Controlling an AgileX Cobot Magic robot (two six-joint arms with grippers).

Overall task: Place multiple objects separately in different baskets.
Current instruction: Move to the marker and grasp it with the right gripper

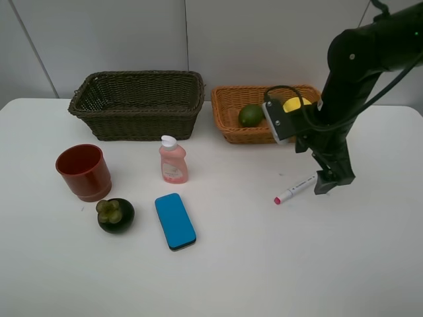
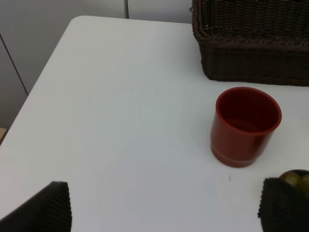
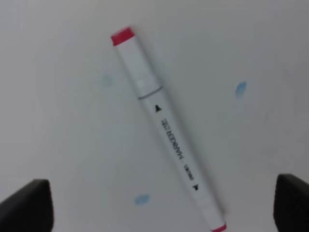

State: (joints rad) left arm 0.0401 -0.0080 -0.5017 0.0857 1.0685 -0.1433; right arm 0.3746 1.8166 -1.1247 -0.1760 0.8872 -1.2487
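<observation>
The right pincer (image 1: 332, 179) hangs low over the surface (image 1: 264, 264), spread fully wide and gripping nothing. In the right wrist view its two fingertips (image 3: 24, 207) stand far apart with the marker (image 3: 166, 128) lying flat between them, well clear of both. The marker (image 1: 296, 188) is white with red ends. It lies slanted on the surface in front of the orange basket (image 1: 244, 135), with its far end under the pincer.

The left pincer (image 2: 166, 208) is also spread fully wide and has hold of nothing. It hovers over bare surface near the cup (image 2: 246, 125) and touches none of the items. It does not show in the high view.

The lime (image 1: 251, 115) and lemon (image 1: 296, 104) lie in the orange basket. The dark basket (image 1: 139, 122) stands just beside it, to its left in the high view. In front of the dark basket, the cup (image 1: 84, 172) stands upright with the mangosteen (image 1: 115, 214) close by. The bottle (image 1: 172, 160) stands upright in front of the dark basket's right end. The block (image 1: 175, 220) lies flat on the surface, nearer the camera than the bottle.
</observation>
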